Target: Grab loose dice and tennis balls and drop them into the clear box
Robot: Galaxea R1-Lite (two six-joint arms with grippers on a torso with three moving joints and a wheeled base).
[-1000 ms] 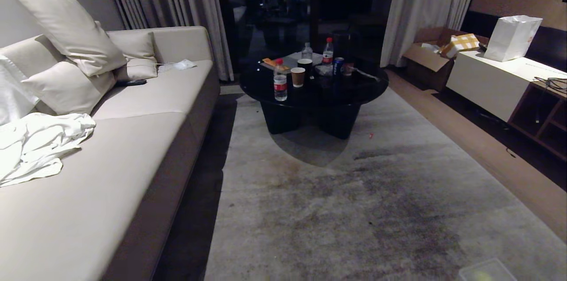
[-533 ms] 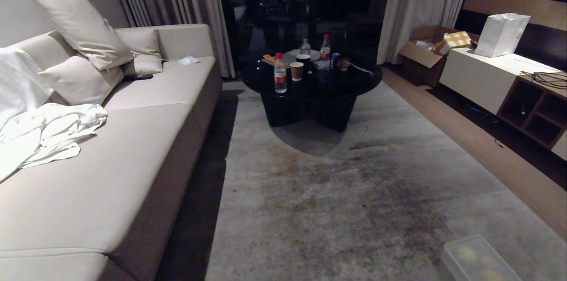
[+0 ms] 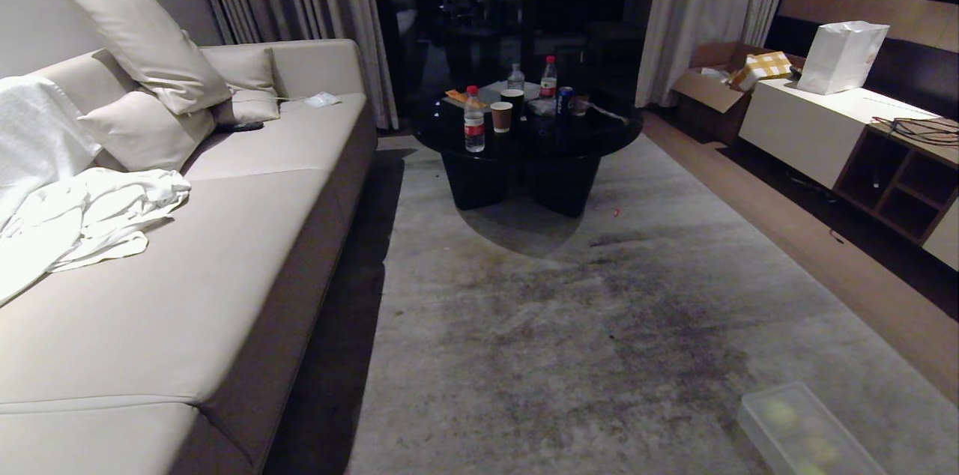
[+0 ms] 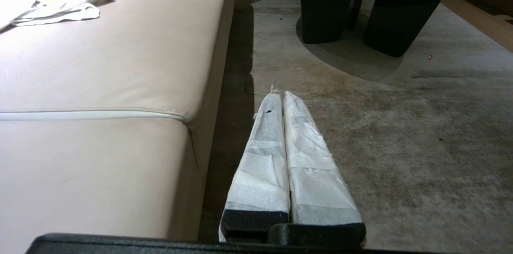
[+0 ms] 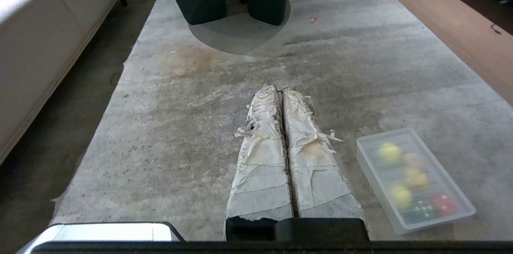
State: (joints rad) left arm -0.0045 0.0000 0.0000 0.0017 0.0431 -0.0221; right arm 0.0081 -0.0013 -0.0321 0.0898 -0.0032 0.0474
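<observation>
My whole head view has shifted, so the base has moved; the box (image 3: 805,434) has come further into view, near right on the rug (image 3: 569,325). It holds blurred balls; I see no loose pieces. Left fingers (image 4: 279,95) and right fingers (image 5: 279,89) are pressed together, empty.

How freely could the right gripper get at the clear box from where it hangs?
Probably freely: the right gripper, shut and empty, hangs above bare rug, with the clear box beside it on the floor and nothing between them. A ribbed lid seems to cover the box.
</observation>
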